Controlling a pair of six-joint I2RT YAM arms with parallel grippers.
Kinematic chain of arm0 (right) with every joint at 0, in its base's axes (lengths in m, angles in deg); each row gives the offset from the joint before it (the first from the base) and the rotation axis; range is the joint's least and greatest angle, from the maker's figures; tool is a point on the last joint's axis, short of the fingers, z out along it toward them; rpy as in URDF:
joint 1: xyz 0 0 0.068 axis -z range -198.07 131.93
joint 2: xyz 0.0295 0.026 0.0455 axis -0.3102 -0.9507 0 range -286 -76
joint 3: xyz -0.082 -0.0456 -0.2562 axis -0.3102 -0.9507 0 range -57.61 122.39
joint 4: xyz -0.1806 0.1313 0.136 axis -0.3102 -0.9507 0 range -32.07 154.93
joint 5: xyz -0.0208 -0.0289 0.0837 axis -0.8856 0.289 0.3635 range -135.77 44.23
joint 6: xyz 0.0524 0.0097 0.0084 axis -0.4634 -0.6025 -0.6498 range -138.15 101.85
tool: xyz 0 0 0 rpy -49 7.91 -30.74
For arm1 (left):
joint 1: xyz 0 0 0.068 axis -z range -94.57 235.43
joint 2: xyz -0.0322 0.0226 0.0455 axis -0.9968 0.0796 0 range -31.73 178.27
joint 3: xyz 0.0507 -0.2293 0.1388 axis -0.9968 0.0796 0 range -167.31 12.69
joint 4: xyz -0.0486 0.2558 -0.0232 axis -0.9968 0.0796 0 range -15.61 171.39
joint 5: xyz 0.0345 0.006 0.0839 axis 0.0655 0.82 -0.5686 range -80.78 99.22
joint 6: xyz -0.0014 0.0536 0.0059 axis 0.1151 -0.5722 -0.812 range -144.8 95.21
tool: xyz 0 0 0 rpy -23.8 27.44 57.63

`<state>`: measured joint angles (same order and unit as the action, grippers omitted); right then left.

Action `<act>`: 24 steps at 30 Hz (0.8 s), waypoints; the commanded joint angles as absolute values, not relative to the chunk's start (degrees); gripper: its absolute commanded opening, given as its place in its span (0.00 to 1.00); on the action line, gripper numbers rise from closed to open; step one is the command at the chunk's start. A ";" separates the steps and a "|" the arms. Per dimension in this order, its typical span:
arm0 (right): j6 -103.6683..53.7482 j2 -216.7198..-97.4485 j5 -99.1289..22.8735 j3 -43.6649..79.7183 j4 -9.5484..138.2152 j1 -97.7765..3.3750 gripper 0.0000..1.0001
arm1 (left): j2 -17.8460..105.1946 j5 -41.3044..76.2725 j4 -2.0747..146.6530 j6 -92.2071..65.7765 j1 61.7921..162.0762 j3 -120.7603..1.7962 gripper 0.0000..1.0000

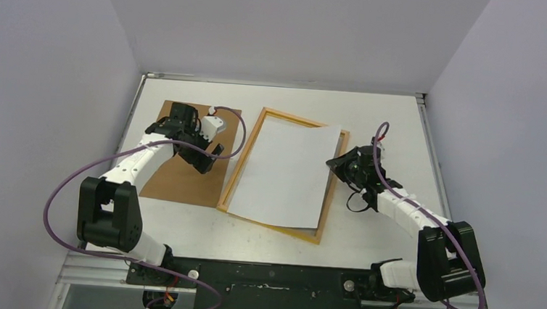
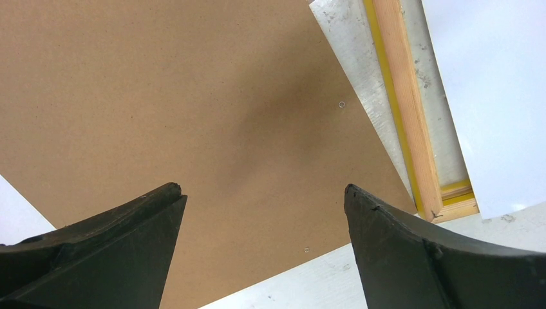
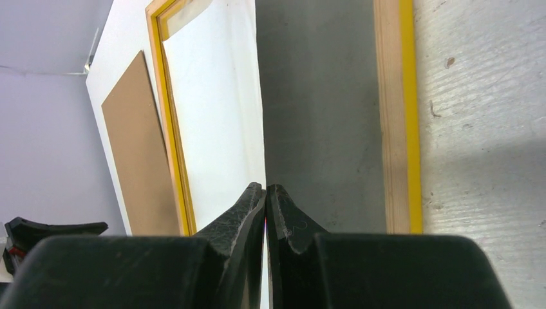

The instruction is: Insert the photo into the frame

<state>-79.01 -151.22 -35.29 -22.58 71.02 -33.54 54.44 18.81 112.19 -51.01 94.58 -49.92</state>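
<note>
1. The right hand [image 1: 339, 164] is closed, pinching the right edge of the photo [image 1: 287, 174], white reverse up.
2. The photo slants over the frame [image 1: 240, 167], which lies back-up on the bench [image 1: 389, 119].
3. The left hand [image 1: 212, 154] gapes open above the brown backing panel [image 1: 181, 181], beside the frame.

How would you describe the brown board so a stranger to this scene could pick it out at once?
On the white table, find the wooden frame in the middle with a white sheet across it. The brown board lies flat just left of that frame, under the left arm. It alone is plain brown and solid.
</note>
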 commanded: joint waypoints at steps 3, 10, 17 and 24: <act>-79.16 -148.65 -40.57 -22.13 72.66 -33.63 0.05 | 54.12 19.59 110.25 -51.33 94.19 -50.99 0.94; -80.38 -149.49 -41.70 -23.21 74.83 -34.99 0.05 | 53.85 20.00 110.98 -51.03 94.22 -50.97 0.94; -80.00 -152.02 -40.72 -22.94 76.69 -35.75 0.05 | 52.83 20.18 111.54 -51.07 94.18 -50.96 0.94; -79.34 -152.48 -40.50 -22.90 76.71 -35.78 0.05 | 52.92 20.34 111.47 -50.92 94.22 -50.72 0.94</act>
<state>-79.95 -152.43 -39.97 -23.00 73.35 -35.42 54.44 18.87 112.15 -50.97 94.58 -49.92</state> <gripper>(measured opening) 0.060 0.939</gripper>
